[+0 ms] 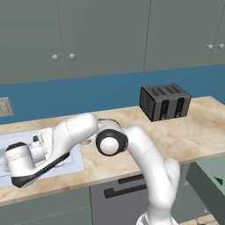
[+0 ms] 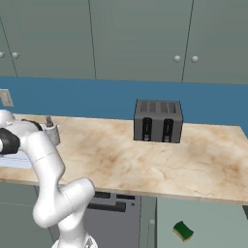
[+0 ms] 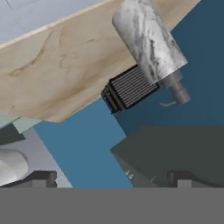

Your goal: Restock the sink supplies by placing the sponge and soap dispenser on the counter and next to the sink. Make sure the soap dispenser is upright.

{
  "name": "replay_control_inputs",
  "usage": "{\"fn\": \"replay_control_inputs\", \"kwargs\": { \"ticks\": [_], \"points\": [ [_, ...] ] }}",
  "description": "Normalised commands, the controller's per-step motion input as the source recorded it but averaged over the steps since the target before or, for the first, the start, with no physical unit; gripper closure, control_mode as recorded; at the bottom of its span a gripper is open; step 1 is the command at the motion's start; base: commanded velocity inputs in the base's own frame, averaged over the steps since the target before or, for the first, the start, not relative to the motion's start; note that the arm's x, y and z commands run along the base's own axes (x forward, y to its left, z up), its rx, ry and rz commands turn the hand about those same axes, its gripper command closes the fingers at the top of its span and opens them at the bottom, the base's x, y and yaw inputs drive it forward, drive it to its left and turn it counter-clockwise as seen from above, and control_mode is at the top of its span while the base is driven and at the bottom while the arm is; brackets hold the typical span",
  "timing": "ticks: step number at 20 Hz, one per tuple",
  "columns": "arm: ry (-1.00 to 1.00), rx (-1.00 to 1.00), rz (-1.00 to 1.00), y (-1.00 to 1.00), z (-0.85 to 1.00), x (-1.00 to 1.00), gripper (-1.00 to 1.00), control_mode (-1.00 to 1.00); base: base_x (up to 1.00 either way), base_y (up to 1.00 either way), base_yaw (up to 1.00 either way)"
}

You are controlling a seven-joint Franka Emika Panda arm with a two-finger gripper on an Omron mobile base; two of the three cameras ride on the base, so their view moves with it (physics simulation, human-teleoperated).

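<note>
The soap dispenser [image 2: 51,133], a silvery-grey bottle with a dark pump, stands upright on the beige counter [image 2: 145,160], close to the sink [image 2: 14,160]. In the hand view the soap dispenser [image 3: 151,43] appears rolled sideways, a short way ahead of my gripper [image 3: 111,179]. The gripper is open, with nothing between its fingertips [image 3: 39,179]. In the left base view my arm reaches left over the sink [image 1: 74,163] and hides the bottle. The sponge [image 2: 183,231], green over yellow, lies low down in front of the cabinets, below the counter's front edge.
A black toaster [image 1: 165,102] stands at the back of the counter, right of the sink; it also shows as the toaster [image 2: 158,121] and, beyond the bottle, as the toaster [image 3: 129,87]. A blue wall and grey-green upper cabinets rise behind it.
</note>
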Motion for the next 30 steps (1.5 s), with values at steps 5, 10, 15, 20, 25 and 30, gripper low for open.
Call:
{"fn": "replay_control_inputs", "kwargs": {
  "ticks": [5,10,15,20,25,30],
  "points": [
    [-0.33,0.06,0.0,-0.83,0.25,-0.58,-1.0,-1.0,0.0,0.0,0.0],
    [-0.33,0.07,0.0,-0.85,0.58,-0.61,-1.0,-1.0,0.0,0.0,0.0],
    [-0.32,0.07,0.0,-0.95,0.75,-0.64,-1.0,-1.0,0.0,0.0,0.0],
    [-0.35,0.07,0.0,-0.89,0.89,-0.7,-1.0,-1.0,0.0,0.0,0.0],
    [-0.32,0.07,0.0,-0.92,0.95,-0.63,-1.0,-1.0,0.0,0.0,0.0],
    [-0.22,0.14,0.0,-1.0,0.78,-0.34,-1.0,-1.0,0.0,0.0,0.0]
  ]
}}
